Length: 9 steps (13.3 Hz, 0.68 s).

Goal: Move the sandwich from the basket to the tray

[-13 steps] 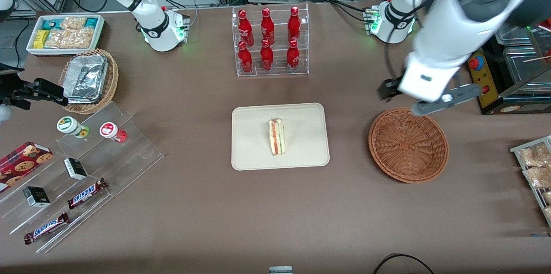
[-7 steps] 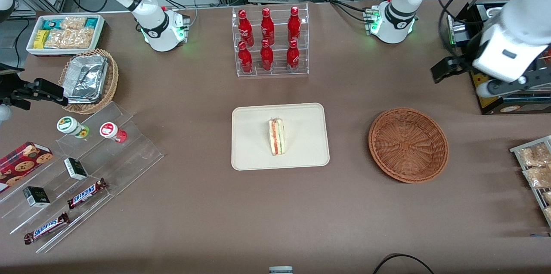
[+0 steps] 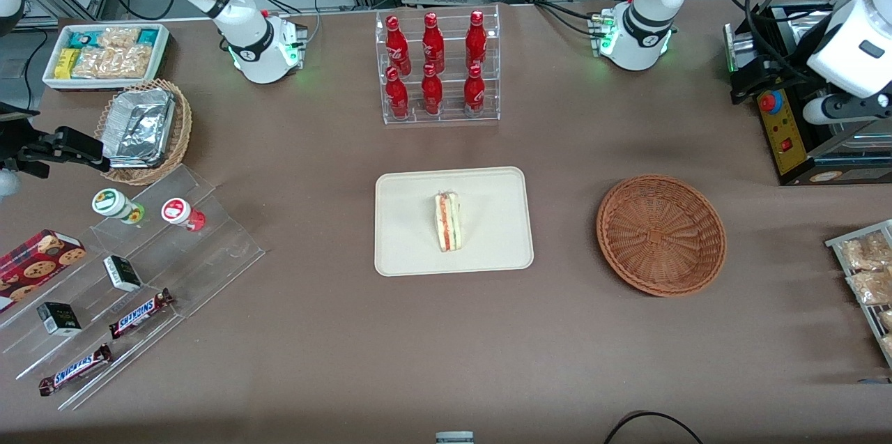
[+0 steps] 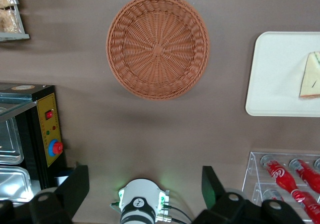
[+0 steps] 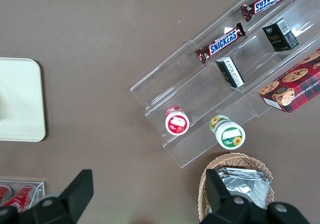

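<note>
The sandwich [image 3: 447, 222] lies on its side near the middle of the cream tray [image 3: 488, 252], filling edge showing. The round reddish-brown basket [image 3: 660, 235] sits beside the tray toward the working arm's end, with nothing in it. My left gripper [image 3: 751, 81] hangs high above the table, farther from the front camera than the basket, over the black control box. The left wrist view looks down on the basket [image 4: 157, 47], the tray [image 4: 275, 74] and the sandwich [image 4: 311, 77]. There the gripper [image 4: 144, 171] is open, its fingers wide apart with nothing between them.
A clear rack of red bottles [image 3: 437, 67] stands farther from the front camera than the tray. A black control box [image 3: 784, 123] and a wire rack of snacks [image 3: 864, 270] sit at the working arm's end. A stepped acrylic stand [image 3: 132, 277], foil-tray basket [image 3: 143, 130] and white snack bin [image 3: 104, 54] fill the parked arm's end.
My left arm has swung from high above the basket up and away toward the working arm's end of the table. The sandwich, tray and basket have not moved.
</note>
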Tool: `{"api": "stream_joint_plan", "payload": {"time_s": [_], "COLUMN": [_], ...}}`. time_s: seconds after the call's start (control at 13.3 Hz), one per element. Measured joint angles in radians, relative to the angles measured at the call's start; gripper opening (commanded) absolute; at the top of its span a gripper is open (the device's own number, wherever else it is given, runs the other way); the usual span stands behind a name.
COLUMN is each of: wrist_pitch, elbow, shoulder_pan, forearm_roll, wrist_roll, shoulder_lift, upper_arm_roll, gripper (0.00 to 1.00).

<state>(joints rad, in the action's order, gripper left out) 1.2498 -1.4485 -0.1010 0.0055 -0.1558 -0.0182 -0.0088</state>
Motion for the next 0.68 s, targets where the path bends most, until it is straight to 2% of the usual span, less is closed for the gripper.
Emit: {"api": "stream_joint_plan", "payload": {"time_s": [0.3, 0.68], "wrist_pitch": [0.014, 0.074], "elbow": [-0.043, -0.057], "shoulder_pan": [0.026, 0.042], "forearm_roll": [-0.009, -0.010], "wrist_roll": [0.049, 0.101], "shoulder_lift": [-0.047, -0.040], "upper_arm_roll": [0.000, 0.000], "gripper": [0.99, 0.99]}}
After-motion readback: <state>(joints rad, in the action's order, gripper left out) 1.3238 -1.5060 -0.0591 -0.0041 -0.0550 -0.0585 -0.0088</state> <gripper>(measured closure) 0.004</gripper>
